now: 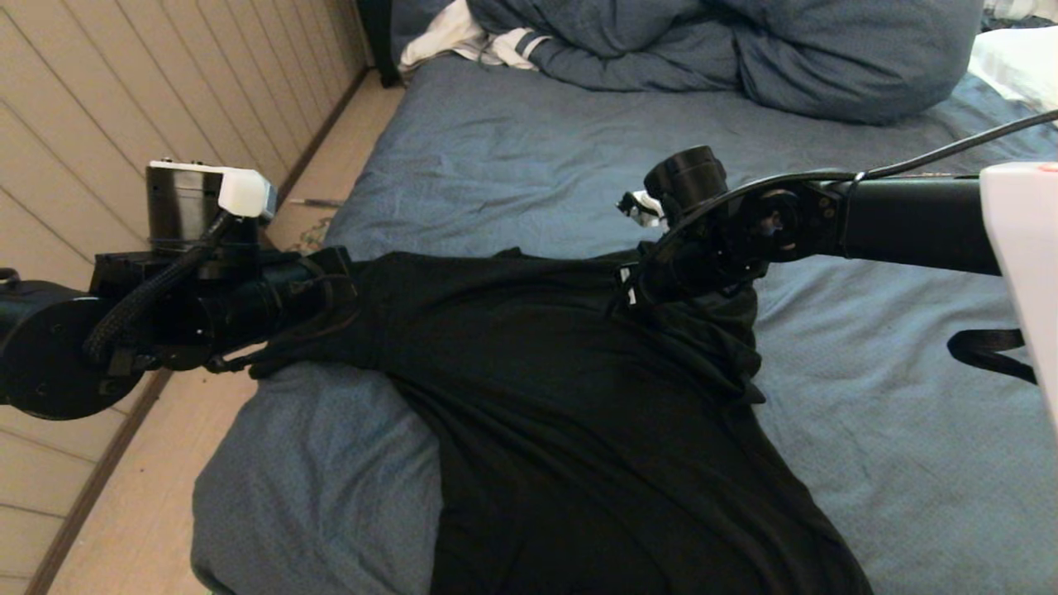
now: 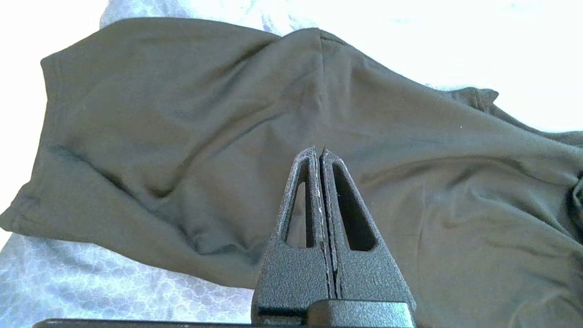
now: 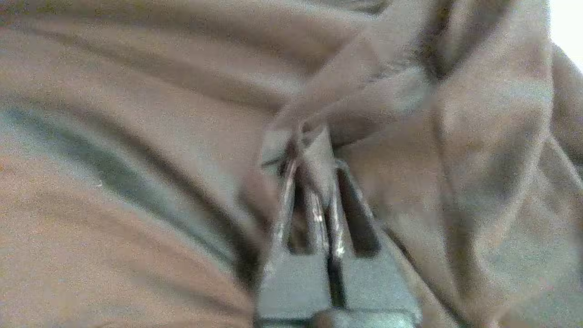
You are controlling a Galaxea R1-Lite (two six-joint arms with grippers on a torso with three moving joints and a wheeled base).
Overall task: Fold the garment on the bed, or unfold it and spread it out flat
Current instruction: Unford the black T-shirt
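Note:
The black garment [image 1: 579, 413] lies plain side up on the blue bed [image 1: 496, 165], its upper edge stretched between my two grippers. My left gripper [image 1: 343, 285] is at the garment's left sleeve. In the left wrist view that gripper [image 2: 319, 150] is shut, with its tips pinched into the cloth [image 2: 182, 114] at the sleeve seam. My right gripper [image 1: 640, 289] is at the other shoulder. In the right wrist view it [image 3: 309, 150] is shut on a raised fold of the garment [image 3: 136, 91], and cloth shows between the fingers.
A bulky blue-grey duvet [image 1: 744, 49] is heaped at the far end of the bed, with a white striped cloth [image 1: 479, 37] beside it and a white pillow [image 1: 1017, 62] at far right. The bed's left edge drops to bare floor [image 1: 124, 512] along a panelled wall.

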